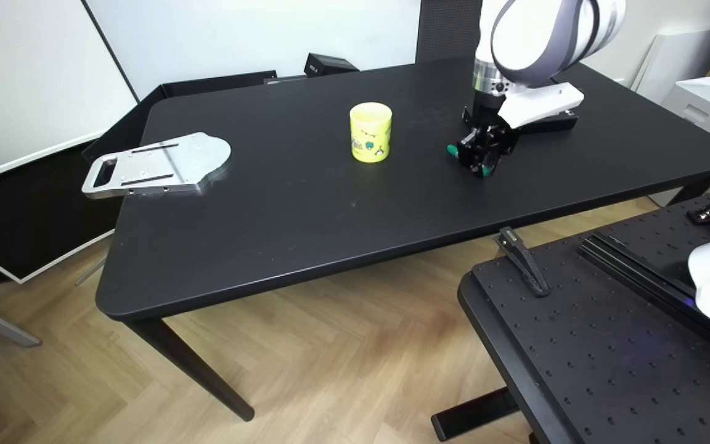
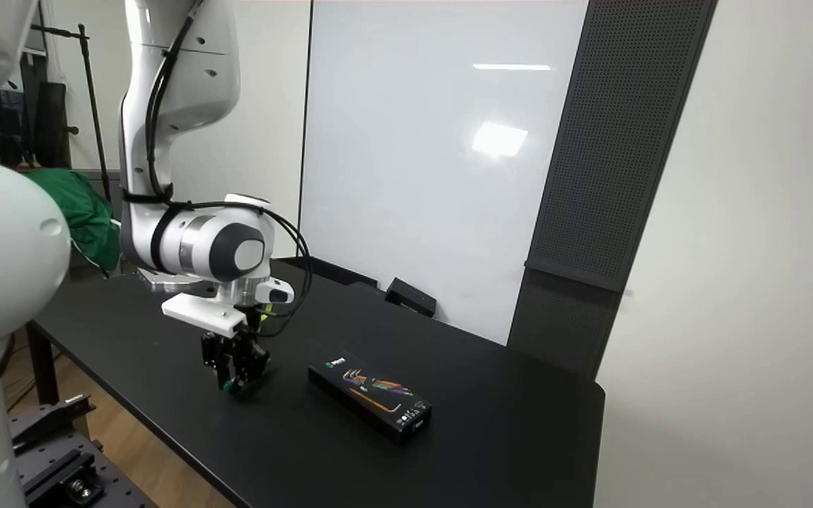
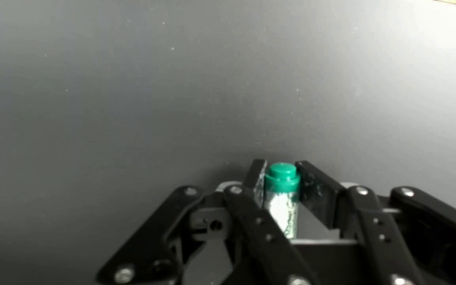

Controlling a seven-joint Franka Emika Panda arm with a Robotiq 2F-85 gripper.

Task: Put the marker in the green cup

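The things are carried by a black desk [image 1: 269, 216] with rounded corners, stretched across the middle of the frame in an exterior view. At the left of that frame a silver plate [image 1: 155, 165] is laid, its slotted end seen past the desk's edge. The yellow-green cup [image 1: 371, 139] is stood upright at upper centre. In an exterior view a long black box [image 2: 371, 394], printed in colour on top, is placed at lower centre.

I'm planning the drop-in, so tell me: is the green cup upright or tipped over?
Upright: in an exterior view the green cup stands on the black table, its open rim facing up.
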